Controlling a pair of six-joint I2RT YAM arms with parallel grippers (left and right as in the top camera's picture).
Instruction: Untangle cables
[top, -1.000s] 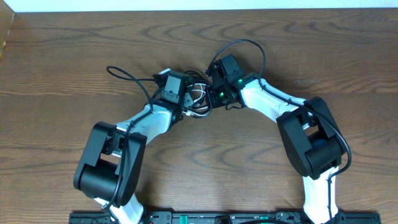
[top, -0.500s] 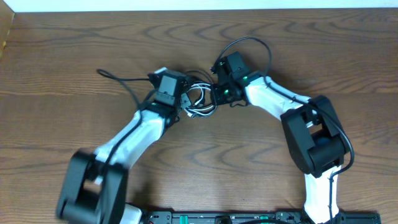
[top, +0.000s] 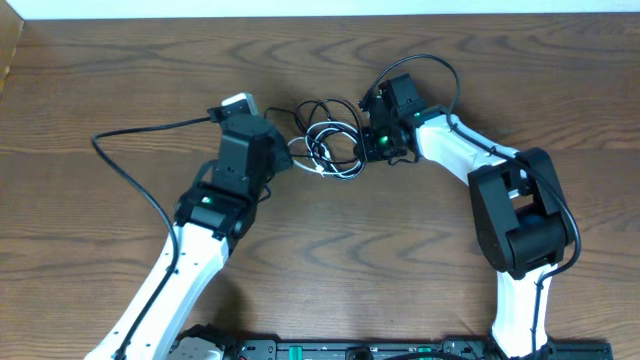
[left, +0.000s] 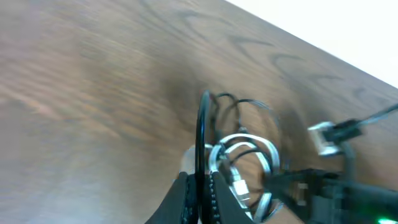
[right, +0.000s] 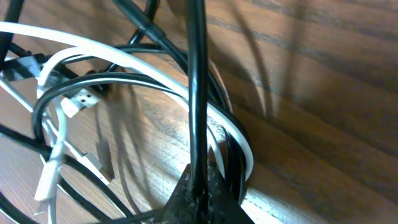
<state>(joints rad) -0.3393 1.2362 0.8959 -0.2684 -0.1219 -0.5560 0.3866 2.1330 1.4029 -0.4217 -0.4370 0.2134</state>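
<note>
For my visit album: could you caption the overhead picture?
Left gripper and right gripper meet at tangled black and white cables on a wooden table.

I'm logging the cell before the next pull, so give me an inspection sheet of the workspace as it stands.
Surface: brown wood-grain table.
Job's things: black cable and white cable looped together in one tangle between the arms; a plug end lies inside it.
Clutter: nothing seen.
Grippers: left tool and right tool each pinch a strand of the black cable.
Cables: a thick arm wire loops out over the table at left.
Surroundings: pale strip beyond the far edge; dark rail along the near edge.
</note>
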